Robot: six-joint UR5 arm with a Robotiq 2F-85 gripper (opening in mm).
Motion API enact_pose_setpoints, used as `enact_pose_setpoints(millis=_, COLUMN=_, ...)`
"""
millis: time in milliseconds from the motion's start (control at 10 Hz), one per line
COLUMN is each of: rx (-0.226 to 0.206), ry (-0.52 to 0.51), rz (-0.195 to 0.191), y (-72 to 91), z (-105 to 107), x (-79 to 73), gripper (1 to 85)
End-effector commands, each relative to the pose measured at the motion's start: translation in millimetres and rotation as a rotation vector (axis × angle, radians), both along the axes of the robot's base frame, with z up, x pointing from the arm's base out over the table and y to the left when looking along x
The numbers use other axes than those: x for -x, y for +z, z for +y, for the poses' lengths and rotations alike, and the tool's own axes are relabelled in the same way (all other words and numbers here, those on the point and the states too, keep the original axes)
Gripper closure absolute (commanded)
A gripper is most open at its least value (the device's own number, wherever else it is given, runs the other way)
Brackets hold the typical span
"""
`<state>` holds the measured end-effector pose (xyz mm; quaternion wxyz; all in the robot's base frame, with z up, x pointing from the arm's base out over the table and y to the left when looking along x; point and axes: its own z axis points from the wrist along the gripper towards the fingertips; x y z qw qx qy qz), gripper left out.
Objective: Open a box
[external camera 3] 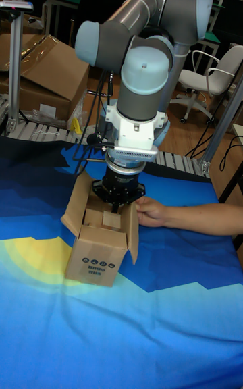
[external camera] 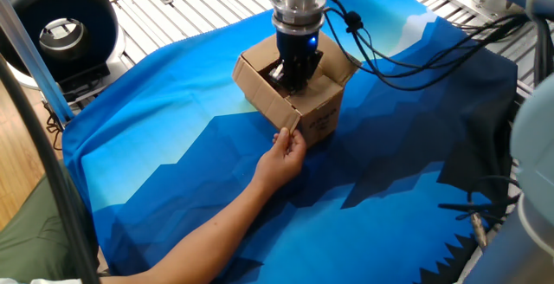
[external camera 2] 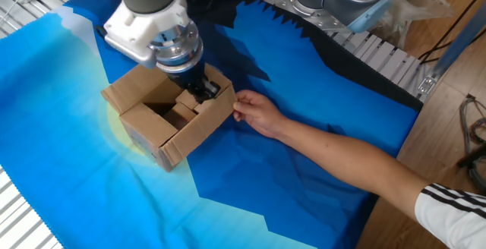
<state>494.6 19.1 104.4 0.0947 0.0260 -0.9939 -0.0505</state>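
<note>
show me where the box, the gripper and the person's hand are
box (external camera: 318, 115): one fixed view, on its printed side wall.
gripper (external camera 2: 203, 93): the other fixed view, at the fingertips inside the box top.
person's hand (external camera 2: 257, 112): the other fixed view, on the back of the hand.
</note>
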Motion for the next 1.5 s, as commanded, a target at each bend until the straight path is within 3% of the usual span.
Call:
enact_pose_setpoints(millis=0, rx=-0.03, ry=0.003, rz=0.08, y=18.8, z=2, x=11.0, gripper=84.3)
enact_pose_setpoints(millis=200, rx=-0.03, ry=0.012, rz=0.107, y=38.3, z=-5, x=8.9, gripper=84.3)
enact_pose_setpoints(millis=500, rx=-0.01, ry=-0.003, rz=0.123, y=56.5, z=0, x=14.7, gripper=84.3)
enact_pose_setpoints(millis=1000, rx=0.026, ry=-0.032, rz=0.165, y=70.7, z=6, x=42.0, gripper=84.3)
enact_pose_setpoints(millis=1400, rx=0.026, ry=-0.056, rz=0.175, y=61.7, z=14, x=55.9, gripper=84.3)
